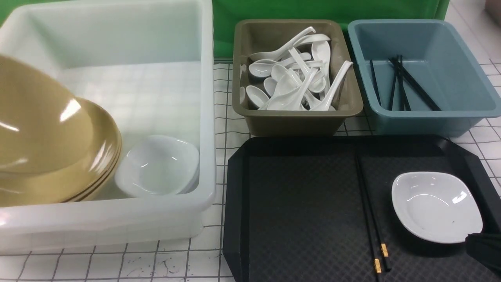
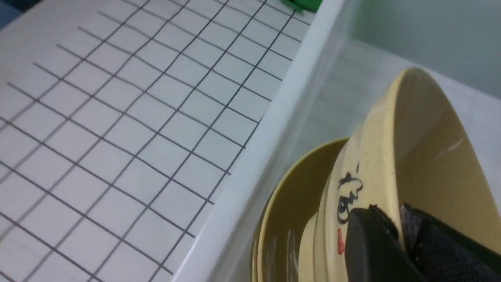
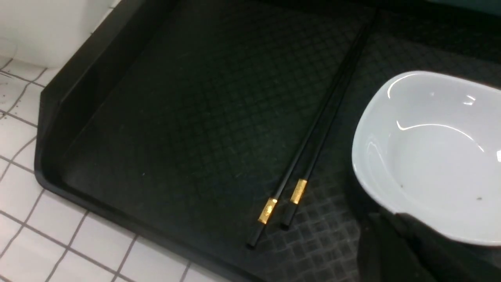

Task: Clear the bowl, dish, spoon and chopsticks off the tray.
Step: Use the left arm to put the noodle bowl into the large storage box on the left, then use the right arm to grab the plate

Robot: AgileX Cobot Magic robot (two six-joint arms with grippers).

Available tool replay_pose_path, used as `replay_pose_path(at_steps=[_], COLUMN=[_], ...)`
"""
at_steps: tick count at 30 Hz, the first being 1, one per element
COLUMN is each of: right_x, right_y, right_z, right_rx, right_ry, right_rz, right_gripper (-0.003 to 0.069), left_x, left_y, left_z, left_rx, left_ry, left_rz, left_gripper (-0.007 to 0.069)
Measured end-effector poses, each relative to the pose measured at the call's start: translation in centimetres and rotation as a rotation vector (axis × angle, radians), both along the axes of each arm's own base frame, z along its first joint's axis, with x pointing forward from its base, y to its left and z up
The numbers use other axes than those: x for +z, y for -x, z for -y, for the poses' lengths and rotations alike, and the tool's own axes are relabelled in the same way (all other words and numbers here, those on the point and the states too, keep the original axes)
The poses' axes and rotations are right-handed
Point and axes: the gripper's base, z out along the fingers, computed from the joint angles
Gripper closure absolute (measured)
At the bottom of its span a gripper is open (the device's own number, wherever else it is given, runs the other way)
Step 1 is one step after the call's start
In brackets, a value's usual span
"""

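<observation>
My left gripper (image 2: 399, 219) is shut on the rim of the tan bowl (image 2: 422, 149), one finger on each side. The bowl (image 1: 35, 125) hangs steeply tilted over the white tub's left end, and in the front view that gripper is out of frame past the left edge. On the black tray (image 1: 297, 203) lie the black chopsticks (image 1: 370, 219), gold bands nearest me, and to their right the white dish (image 1: 436, 205). My right gripper (image 3: 385, 223) is shut on the dish's (image 3: 430, 156) near right rim. The front view shows it (image 1: 483, 248) at the tray's near right corner. No spoon is on the tray.
The white tub (image 1: 207, 117) holds stacked tan bowls (image 1: 98, 164) beneath the held one, and white dishes (image 1: 158, 164). Behind the tray, an olive-brown tub (image 1: 289, 121) holds several white spoons (image 1: 291, 78). A blue tub (image 1: 422, 121) holds black chopsticks (image 1: 399, 82).
</observation>
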Motion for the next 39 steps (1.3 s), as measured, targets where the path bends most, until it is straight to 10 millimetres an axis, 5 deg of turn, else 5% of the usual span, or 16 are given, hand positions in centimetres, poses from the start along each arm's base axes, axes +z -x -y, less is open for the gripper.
replay_pose_path(at_steps=[7,12,19,24,26,30,34,35,38,39], right_x=[0.0,0.0,-0.7,-1.1,-0.8,0.7,0.9,0.0,-0.9,-2.5], right_y=[0.0,0.0,0.0,-0.4,-0.9,-4.0,-7.8,-9.9,-12.0,-14.2], right_z=[0.0,0.0,0.1,0.0,0.0,-0.4,-0.6,-0.8,-1.0,-1.2], right_rx=[-0.001,-0.001,-0.012,-0.018,-0.02,-0.009,-0.007,-0.011,-0.016,-0.019], right_ry=[0.001,0.001,-0.004,0.005,0.013,0.066,0.126,0.151,0.169,0.183], right_rz=[0.003,0.002,-0.012,-0.079,-0.118,-0.25,-0.33,-0.386,-0.414,-0.46], right_gripper=[0.061,0.061,0.0601,0.0559,0.0537,0.0461,0.0421,0.042,0.0435,0.0466], left_x=[-5.8,-6.9,-4.0,0.2,1.3,2.7,2.6,2.0,1.3,0.3], left_y=[-2.4,-3.4,-2.0,0.2,1.0,2.4,2.7,3.2,3.9,5.0], left_z=[-1.0,-1.4,-0.6,0.5,1.0,3.9,7.2,8.7,9.9,10.8], left_rx=[0.009,-0.026,-0.048,-0.066,-0.076,-0.215,-0.409,-0.505,-0.592,-0.667], left_ry=[0.109,0.09,0.041,-0.038,-0.056,-0.083,-0.096,-0.101,-0.119,-0.145], left_rz=[-0.091,-0.121,-0.043,0.051,0.079,0.096,0.087,0.068,0.043,0.016], left_gripper=[0.0606,0.045,0.0054,-0.0029,-0.0024,0.0108,0.0349,0.0487,0.0577,0.0616])
